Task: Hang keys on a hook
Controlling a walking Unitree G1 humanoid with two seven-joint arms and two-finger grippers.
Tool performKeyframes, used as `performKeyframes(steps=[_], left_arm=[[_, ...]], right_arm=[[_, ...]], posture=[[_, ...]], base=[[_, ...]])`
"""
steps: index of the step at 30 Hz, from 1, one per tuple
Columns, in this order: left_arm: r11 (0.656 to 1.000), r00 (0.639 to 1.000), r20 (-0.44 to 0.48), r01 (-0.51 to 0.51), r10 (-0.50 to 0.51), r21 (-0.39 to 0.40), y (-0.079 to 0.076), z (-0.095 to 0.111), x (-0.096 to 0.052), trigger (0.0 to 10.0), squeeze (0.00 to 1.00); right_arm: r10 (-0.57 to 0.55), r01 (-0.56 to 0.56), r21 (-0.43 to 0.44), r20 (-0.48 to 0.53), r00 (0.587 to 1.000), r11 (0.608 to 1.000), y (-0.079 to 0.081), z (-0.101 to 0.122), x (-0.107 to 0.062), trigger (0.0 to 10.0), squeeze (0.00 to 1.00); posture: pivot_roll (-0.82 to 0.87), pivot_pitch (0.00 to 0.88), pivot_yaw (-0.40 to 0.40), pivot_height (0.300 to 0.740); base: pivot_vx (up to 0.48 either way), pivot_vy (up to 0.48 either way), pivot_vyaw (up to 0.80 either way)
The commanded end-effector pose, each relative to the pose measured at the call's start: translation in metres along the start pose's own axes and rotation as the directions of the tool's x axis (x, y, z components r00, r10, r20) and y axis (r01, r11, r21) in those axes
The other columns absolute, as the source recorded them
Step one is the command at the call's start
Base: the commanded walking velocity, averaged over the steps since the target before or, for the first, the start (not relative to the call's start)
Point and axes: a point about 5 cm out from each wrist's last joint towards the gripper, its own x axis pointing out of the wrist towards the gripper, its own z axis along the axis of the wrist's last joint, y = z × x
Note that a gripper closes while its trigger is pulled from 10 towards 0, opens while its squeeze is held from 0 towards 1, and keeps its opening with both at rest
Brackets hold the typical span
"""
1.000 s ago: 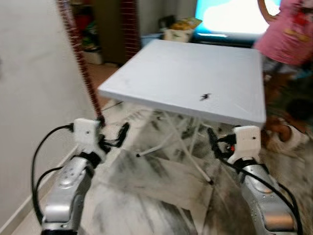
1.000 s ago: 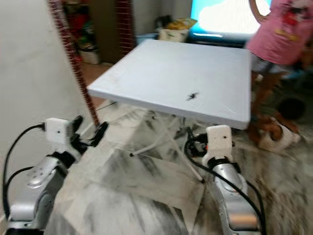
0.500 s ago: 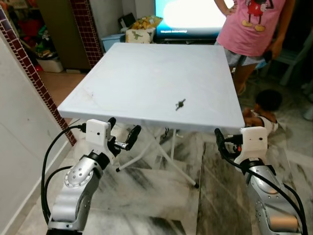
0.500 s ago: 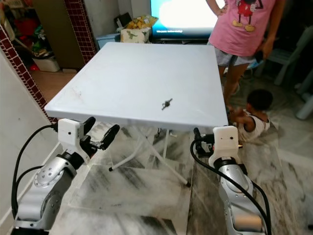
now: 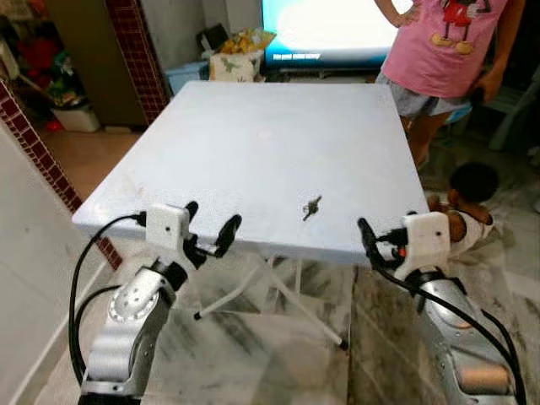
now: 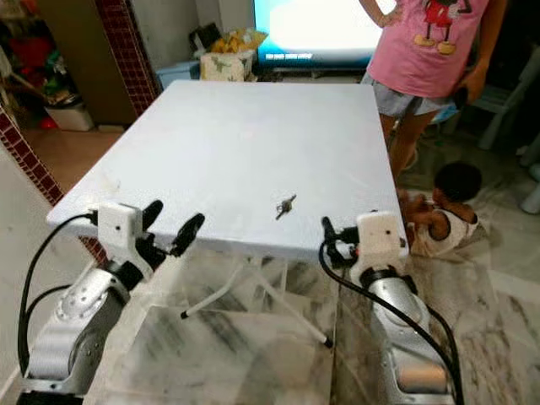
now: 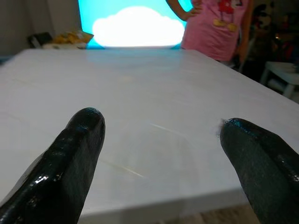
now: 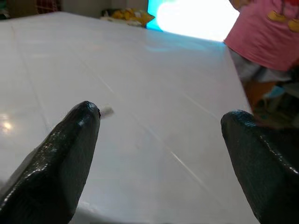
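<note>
Two grippers hang at the near edge of one white desk [image 5: 253, 135]. The left gripper [image 5: 210, 226] has its two black fingers spread wide with nothing between them; the right gripper [image 8: 159, 154] is likewise wide open and empty, as its wrist view shows. One small bunch of keys [image 5: 311, 207] lies on the desk near that edge, between the two grippers and closer to the right one. Beyond the desk stands one person in a pink shirt [image 5: 447, 51], a second person [image 5: 472, 190] low on the floor beside the desk, and one bright screen [image 5: 329, 25] behind.
</note>
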Motion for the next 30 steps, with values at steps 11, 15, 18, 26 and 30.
performKeyframes(steps=[11, 15, 18, 26, 30], left_arm=[[1.000, 1.000, -0.010, -0.019, 0.019, 0.021, 0.007, 0.002, -0.007, 10.0, 0.00], [1.000, 1.000, -0.014, -0.015, 0.015, 0.016, 0.005, 0.000, -0.009, 10.0, 0.00], [1.000, 1.000, -0.019, 0.001, -0.001, 0.011, 0.000, -0.002, -0.010, 10.0, 0.00], [0.999, 0.999, -0.029, 0.040, -0.040, -0.003, -0.007, -0.003, -0.010, 10.0, 0.00], [0.999, 0.999, -0.028, 0.042, -0.042, -0.001, -0.006, -0.003, -0.010, 10.0, 0.00]], right_arm=[[-0.010, 0.011, 0.035, -0.011, 1.000, 0.999, 0.011, 0.001, -0.001, 10.0, 0.00], [-0.037, 0.038, 0.027, -0.027, 0.999, 0.999, 0.010, 0.000, -0.001, 10.0, 0.00], [-0.061, 0.061, 0.013, -0.035, 0.998, 0.998, 0.007, 0.001, 0.002, 10.0, 0.00], [-0.142, 0.142, 0.005, -0.069, 0.987, 0.990, -0.003, -0.002, 0.003, 10.0, 0.00], [-0.143, 0.144, 0.008, -0.070, 0.987, 0.990, -0.002, -0.002, 0.003, 10.0, 0.00]], posture=[[0.00, 0.000, 0.067, 0.740], [0.00, 0.000, 0.067, 0.740], [0.00, 0.000, 0.070, 0.740], [0.00, 0.000, 0.076, 0.740], [0.00, 0.000, 0.077, 0.740]], base=[[0.073, 0.221, 0.00], [0.000, 0.000, 0.00], [0.000, 0.000, 0.00], [0.000, 0.000, 0.00], [0.000, 0.000, 0.00]])
